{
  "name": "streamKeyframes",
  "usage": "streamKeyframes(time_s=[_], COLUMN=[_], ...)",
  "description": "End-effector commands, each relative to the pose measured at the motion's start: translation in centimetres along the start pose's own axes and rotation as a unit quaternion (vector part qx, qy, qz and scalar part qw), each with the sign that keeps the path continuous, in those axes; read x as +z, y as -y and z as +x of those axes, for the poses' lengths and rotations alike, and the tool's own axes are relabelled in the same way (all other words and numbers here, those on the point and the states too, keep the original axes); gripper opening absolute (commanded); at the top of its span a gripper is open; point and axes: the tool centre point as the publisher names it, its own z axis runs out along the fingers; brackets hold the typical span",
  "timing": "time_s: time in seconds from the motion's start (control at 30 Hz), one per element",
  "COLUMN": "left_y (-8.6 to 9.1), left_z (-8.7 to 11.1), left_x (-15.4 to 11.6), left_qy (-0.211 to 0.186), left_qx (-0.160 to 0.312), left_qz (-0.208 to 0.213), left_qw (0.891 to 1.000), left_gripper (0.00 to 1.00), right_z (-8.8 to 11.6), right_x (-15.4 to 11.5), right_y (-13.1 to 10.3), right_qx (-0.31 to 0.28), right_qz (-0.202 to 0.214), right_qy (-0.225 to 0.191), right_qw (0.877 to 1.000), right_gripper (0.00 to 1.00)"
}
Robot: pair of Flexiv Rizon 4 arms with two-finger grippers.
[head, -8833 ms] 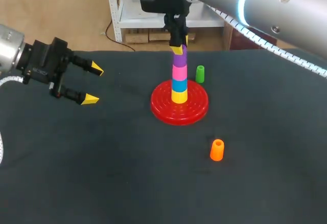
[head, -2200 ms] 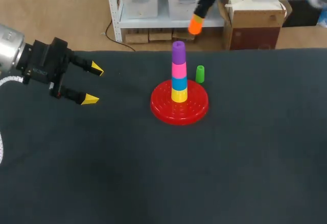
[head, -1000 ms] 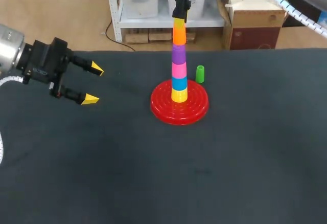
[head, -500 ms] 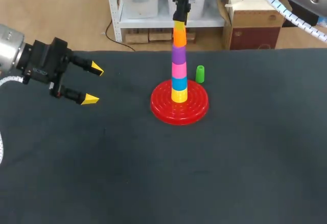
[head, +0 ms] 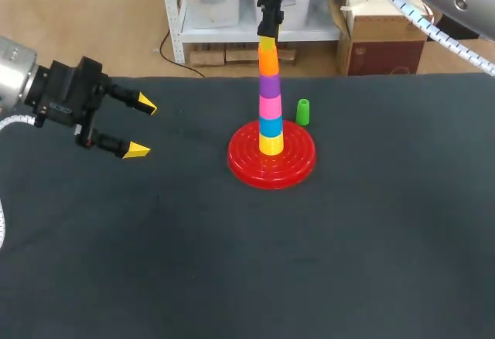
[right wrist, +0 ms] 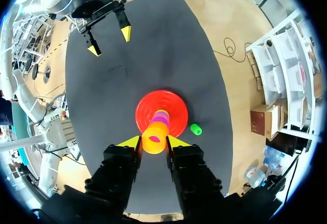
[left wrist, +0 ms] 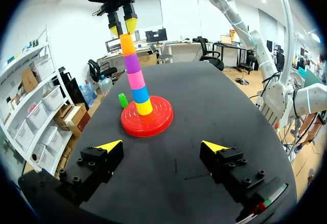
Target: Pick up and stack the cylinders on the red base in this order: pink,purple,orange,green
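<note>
Green cylinder [head: 303,111] on worktop [head: 232,261] beside red base [head: 298,162]: likely light, rigid, smooth plastic; pinch mid-sides. Right gripper [left wrist: 122,28] fingers slightly spread atop orange cylinder [head: 267,59]; left gripper [head: 141,128] fingers wide apart.

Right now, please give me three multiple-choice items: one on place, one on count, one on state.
1. Where is the green cylinder?
A. atop the stack
B. on the table beside the red base
C. between the left jaws
2. How many cylinders are stacked on the base?
A. three
B. four
C. five
3. How are the left jaws?
A. open, empty
B. shut on a cylinder
C. out of view
B: it stands beside the base. C: yellow up to the orange cylinder makes five. A: yellow tips apart, nothing between.
</note>
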Motion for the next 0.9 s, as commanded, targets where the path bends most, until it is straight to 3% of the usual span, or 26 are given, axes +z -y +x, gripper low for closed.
streamKeyframes(time_s=[0.03, 0.37, 0.4, 0.43, 0.47, 0.7, 0.9], left_y=[0.1, 0.1, 0.1, 0.1, 0.1, 0.1, 0.1], left_z=[0.0, 0.0, 0.0, 0.0, 0.0, 0.0, 0.0], left_x=[0.0, 0.0, 0.0, 0.0, 0.0, 0.0, 0.0], left_qy=[-0.001, -0.001, -0.001, -0.001, -0.001, -0.001, -0.001], left_qx=[0.0, 0.0, 0.0, 0.0, 0.0, 0.0, 0.0], left_qz=[-0.002, -0.002, -0.002, -0.002, -0.002, -0.002, -0.002], left_qw=[1.0, 1.0, 1.0, 1.0, 1.0, 1.0, 1.0], left_gripper=[1.0, 1.0, 1.0, 1.0, 1.0, 1.0, 1.0], right_z=[0.2, 0.8, 0.8, 0.9, 1.0, 3.2, 6.6], right_x=[0.7, 2.7, 2.4, 2.1, 1.6, -1.5, -0.2], right_y=[-0.5, -0.9, -0.9, -0.8, -0.8, 0.2, 2.9], right_qx=[0.005, 0.033, 0.038, 0.044, 0.05, 0.112, 0.181], right_qz=[-0.003, -0.012, -0.008, -0.004, 0.0, 0.045, 0.067], right_qy=[-0.001, 0.016, 0.021, 0.033, 0.048, 0.166, 0.148], right_qw=[1.0, 0.999, 0.999, 0.999, 0.998, 0.979, 0.97], right_gripper=[0.0, 0.0, 0.15, 0.38, 1.0, 1.0, 1.0])
